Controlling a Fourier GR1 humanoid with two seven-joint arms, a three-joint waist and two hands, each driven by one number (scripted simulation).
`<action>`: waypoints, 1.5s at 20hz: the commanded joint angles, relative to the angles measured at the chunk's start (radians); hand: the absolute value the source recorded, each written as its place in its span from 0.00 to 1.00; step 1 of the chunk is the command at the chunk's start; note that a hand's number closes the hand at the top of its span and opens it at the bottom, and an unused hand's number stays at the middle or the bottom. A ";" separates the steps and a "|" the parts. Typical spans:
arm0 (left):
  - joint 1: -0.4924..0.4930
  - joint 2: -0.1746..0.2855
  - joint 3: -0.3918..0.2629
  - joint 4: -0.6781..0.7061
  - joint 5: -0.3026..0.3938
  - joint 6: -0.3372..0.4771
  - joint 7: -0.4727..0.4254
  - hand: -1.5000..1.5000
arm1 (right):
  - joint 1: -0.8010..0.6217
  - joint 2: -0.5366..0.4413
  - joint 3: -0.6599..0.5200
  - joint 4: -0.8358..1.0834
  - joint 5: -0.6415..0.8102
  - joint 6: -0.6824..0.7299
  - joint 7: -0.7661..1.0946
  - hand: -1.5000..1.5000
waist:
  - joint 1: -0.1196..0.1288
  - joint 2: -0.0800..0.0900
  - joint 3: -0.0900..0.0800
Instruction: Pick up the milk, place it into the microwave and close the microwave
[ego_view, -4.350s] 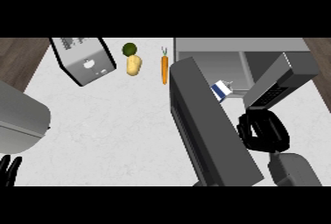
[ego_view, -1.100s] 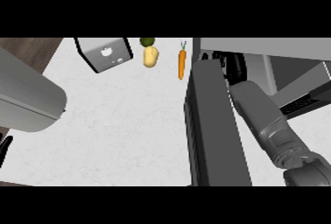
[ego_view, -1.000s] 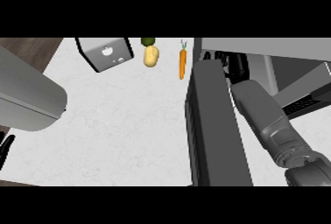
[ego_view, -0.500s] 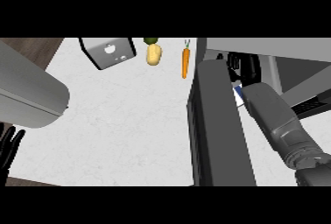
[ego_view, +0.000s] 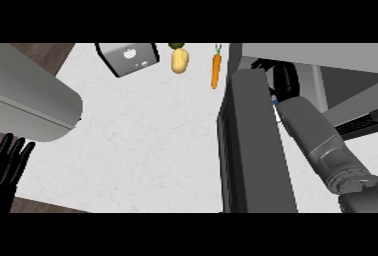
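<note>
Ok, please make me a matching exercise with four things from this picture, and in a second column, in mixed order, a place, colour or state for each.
Things:
1. carrot
2. microwave door
3. left hand
4. right hand

Descriptions:
a. open, resting at the view's left edge
b. inside the microwave
c. orange, lying on the counter
d. dark, swung open

Pairs: 1-c, 2-d, 3-a, 4-b
</note>
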 joint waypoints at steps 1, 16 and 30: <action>-0.042 0.014 0.007 0.048 -0.008 0.012 0.007 0.00 | -0.011 0.018 0.025 0.010 0.028 -0.041 0.006 0.00 | -0.005 0.001 -0.001; -0.073 0.008 -0.006 0.101 -0.047 0.007 -0.045 0.00 | -0.030 0.084 0.026 -0.005 0.038 -0.064 0.014 0.00 | -0.001 -0.008 -0.001; -0.036 0.015 0.001 0.081 -0.053 -0.007 -0.057 0.00 | 0.024 0.070 -0.002 -0.025 0.018 0.012 -0.053 0.00 | -0.032 -0.028 0.000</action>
